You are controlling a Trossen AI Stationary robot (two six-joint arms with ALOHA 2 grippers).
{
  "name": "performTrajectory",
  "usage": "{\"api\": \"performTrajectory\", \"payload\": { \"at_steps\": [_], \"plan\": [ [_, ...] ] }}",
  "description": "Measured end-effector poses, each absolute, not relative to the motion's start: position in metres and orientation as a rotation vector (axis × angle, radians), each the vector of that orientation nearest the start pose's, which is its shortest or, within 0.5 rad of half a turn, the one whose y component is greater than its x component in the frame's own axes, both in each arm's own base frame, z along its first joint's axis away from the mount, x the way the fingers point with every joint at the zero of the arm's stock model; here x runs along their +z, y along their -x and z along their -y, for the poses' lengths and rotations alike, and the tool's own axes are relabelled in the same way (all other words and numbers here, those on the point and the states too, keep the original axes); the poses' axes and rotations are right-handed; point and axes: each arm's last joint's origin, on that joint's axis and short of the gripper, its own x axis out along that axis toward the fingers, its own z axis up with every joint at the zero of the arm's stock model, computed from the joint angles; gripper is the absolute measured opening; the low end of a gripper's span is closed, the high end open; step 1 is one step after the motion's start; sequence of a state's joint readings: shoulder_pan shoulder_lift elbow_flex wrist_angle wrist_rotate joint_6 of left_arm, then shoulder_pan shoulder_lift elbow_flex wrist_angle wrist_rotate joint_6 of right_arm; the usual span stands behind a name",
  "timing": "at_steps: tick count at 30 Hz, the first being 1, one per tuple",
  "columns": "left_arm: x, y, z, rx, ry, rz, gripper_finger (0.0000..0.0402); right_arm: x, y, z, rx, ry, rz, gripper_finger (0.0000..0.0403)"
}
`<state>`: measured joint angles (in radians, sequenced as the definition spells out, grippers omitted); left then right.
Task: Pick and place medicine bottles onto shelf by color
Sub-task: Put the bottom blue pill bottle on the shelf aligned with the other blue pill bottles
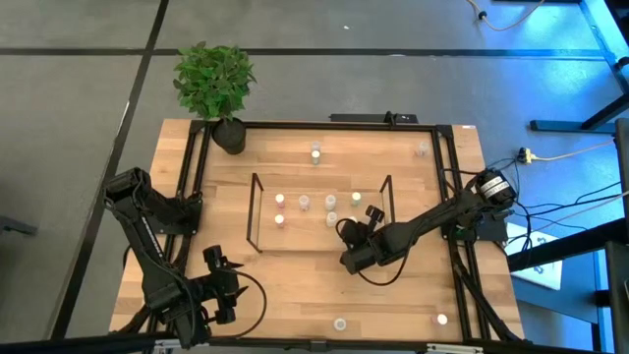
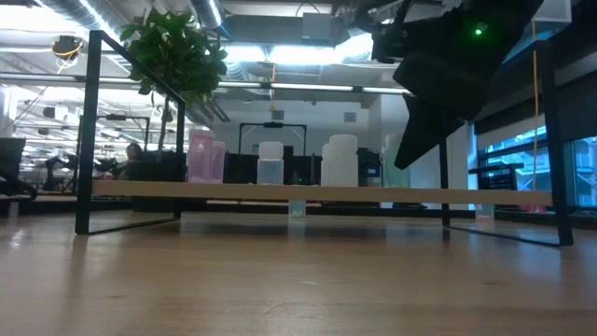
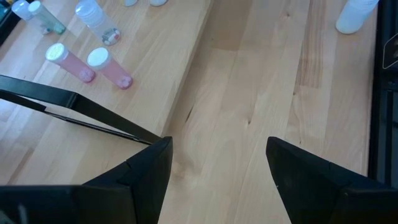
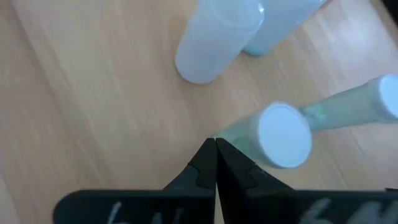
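The shelf, black rods on a light wooden board, stands mid-table with several medicine bottles upright on it: pink ones, pale whitish ones and green ones. My right gripper is over the shelf's right part. Its fingers are shut with nothing between them, tips down beside a white-capped green bottle. My left gripper waits open above the bare table, near the shelf's near left corner. My right gripper's shut fingertips slant down right beside the lower side of the white-capped green bottle, which stands upright on the shelf board. I cannot tell whether they touch it.
Loose bottles stand on the table beyond the shelf and near the front edge. A potted plant is at the far left corner. A larger black frame runs around the table.
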<state>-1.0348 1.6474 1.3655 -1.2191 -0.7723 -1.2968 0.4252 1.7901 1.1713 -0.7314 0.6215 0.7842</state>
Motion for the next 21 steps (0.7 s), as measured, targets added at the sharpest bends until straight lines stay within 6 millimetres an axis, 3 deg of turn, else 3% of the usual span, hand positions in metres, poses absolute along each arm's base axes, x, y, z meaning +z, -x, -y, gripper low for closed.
{"api": "performTrajectory", "payload": {
  "at_steps": [21],
  "plan": [
    [0.2679, -0.1698, 0.2462, 0.370, 0.023, -0.815, 0.0253, 0.1795, -0.3133, -0.1243, -0.535, -0.043, -0.987, 0.0003]
  ]
}}
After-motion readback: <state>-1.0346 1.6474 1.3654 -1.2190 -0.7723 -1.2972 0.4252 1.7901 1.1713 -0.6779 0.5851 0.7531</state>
